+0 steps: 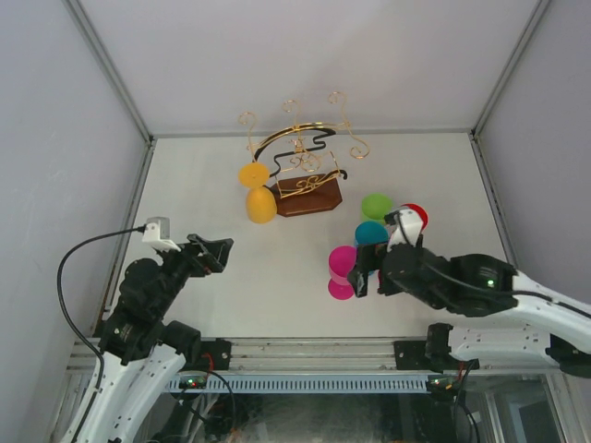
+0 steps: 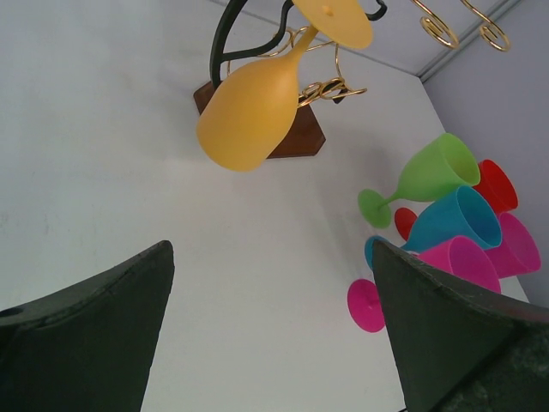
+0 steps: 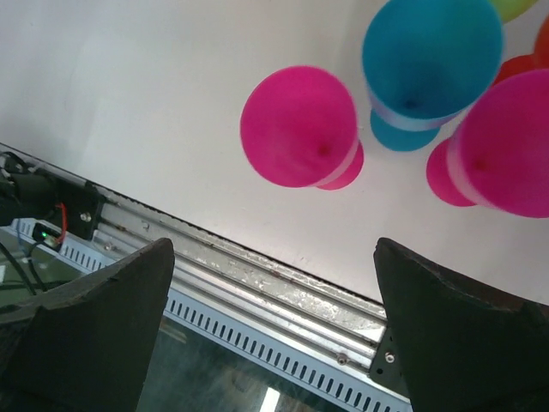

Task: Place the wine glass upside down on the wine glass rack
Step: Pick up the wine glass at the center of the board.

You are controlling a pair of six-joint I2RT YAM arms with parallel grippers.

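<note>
Top centre of the overhead frame, the wine glass rack [image 1: 300, 175] stands on its dark wooden base with its gold scrolls fanned out above. A yellow wine glass [image 1: 259, 198] hangs off its left side, bowl down. Its foot is caught above the wire and its stem drops through, which is how this rack carries a glass. The scrolls on the right look free, though the wire there is too fine in this view to be sure.

Right of centre, the other glasses stand upright in a tight bunch on the tabletop [image 1: 268, 295]: a green wine glass [image 1: 376, 205] and a red wine glass [image 1: 415, 214] toward the top, a blue wine glass [image 1: 371, 233] in the middle, and a pink wine glass [image 1: 343, 263] nearest the bottom edge.

The right gripper [image 1: 362, 275] sits just beside that pink one. Its fingers [image 3: 86, 335] are spread wide with nothing between them. In the right wrist view the pink bowl sits upper centre, beyond the fingertips, so the gripper is aimed at it and not yet around it. That makes the pink one the likely pick, being the outermost of the bunch and the easiest to reach without knocking its neighbours.

Lower left, the left gripper [image 1: 214, 251] is also wide and empty. It points up toward the rack, well apart from every glass, and looks to be keeping out of the way.
</note>
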